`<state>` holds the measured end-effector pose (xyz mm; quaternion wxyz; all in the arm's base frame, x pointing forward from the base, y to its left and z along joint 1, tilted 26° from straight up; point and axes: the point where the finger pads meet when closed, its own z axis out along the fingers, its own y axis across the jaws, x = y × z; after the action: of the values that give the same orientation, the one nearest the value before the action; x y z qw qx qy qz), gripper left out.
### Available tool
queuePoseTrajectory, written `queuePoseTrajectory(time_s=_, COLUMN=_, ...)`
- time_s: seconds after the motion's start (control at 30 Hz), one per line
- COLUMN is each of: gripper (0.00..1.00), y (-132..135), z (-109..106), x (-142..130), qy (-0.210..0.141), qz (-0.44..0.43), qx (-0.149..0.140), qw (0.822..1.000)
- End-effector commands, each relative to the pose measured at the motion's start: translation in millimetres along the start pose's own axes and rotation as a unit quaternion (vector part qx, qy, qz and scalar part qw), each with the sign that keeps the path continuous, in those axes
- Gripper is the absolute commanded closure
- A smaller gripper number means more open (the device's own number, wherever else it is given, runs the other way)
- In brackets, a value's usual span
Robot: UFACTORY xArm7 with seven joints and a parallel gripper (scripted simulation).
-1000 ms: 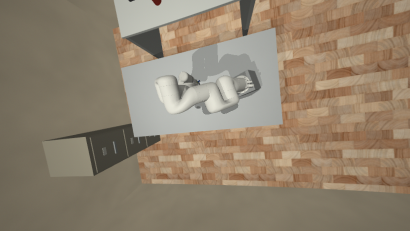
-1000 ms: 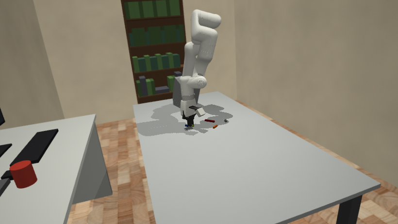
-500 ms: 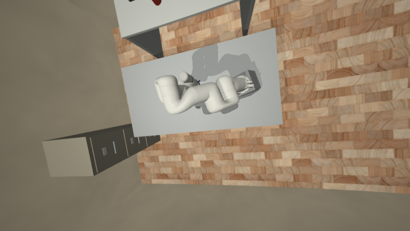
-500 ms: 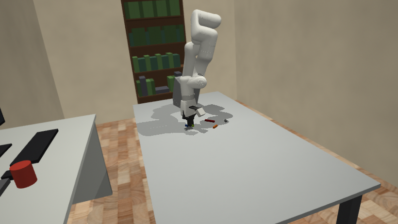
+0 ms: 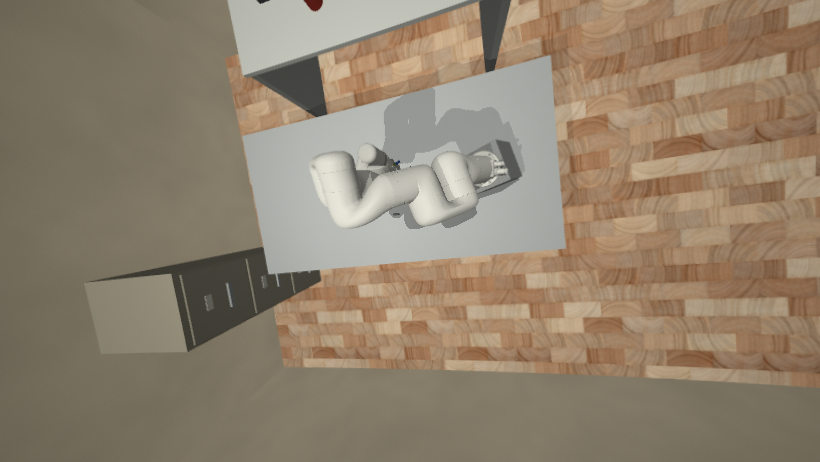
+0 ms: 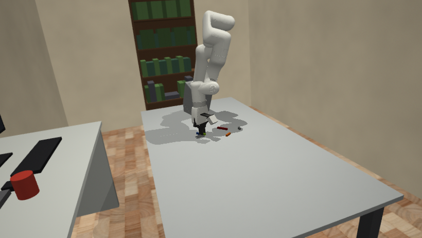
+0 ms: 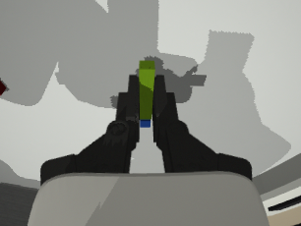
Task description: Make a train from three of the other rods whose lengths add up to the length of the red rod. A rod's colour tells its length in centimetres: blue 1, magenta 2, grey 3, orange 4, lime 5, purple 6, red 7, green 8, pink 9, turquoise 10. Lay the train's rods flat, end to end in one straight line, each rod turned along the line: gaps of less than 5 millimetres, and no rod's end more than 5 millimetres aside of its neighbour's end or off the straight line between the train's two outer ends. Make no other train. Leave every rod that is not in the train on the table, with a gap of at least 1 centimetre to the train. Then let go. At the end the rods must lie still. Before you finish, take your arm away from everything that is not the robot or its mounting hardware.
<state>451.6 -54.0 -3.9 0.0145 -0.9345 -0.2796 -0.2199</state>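
Observation:
My gripper points down, low over the table, shut on the lime rod. Its lime far end sticks out past the fingertips in the wrist view. A blue rod shows at the lime rod's near end; whether they touch I cannot tell. The red rod lies apart to the side. The orange rod lies apart in front of the red one. The grey rod lies farther right. No magenta rod shows.
The rods are on a grey-white table. The arm hides much of its middle in the top view. A desk with a red cup and a black keyboard stands beside it. Cabinets stand by the table's other side.

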Motion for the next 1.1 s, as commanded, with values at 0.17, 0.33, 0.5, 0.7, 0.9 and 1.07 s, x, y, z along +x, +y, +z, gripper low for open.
queuePoseTrajectory(time_s=0.17, gripper=0.96, y=1.0, z=5.8, x=0.5, qy=0.001, qz=0.0, qx=-0.001, qw=1.0)
queuePoseTrajectory(time_s=0.33, gripper=0.96, y=1.0, z=8.2, x=0.5, qy=0.001, qz=0.0, qx=-0.001, qw=1.0)
queuePoseTrajectory(time_s=0.5, gripper=0.96, y=1.0, z=8.4, x=0.5, qy=0.001, qz=0.0, qx=-0.001, qw=1.0)
queuePoseTrajectory(time_s=0.7, gripper=0.96, y=1.0, z=8.4, x=0.5, qy=0.001, qz=0.0, qx=-0.001, qw=1.0)
queuePoseTrajectory(time_s=0.9, gripper=0.96, y=1.0, z=8.4, x=0.5, qy=0.001, qz=0.0, qx=-0.001, qw=1.0)
queuePoseTrajectory(time_s=1.07, gripper=0.96, y=1.0, z=8.4, x=0.5, qy=0.001, qz=0.0, qx=-0.001, qw=1.0)
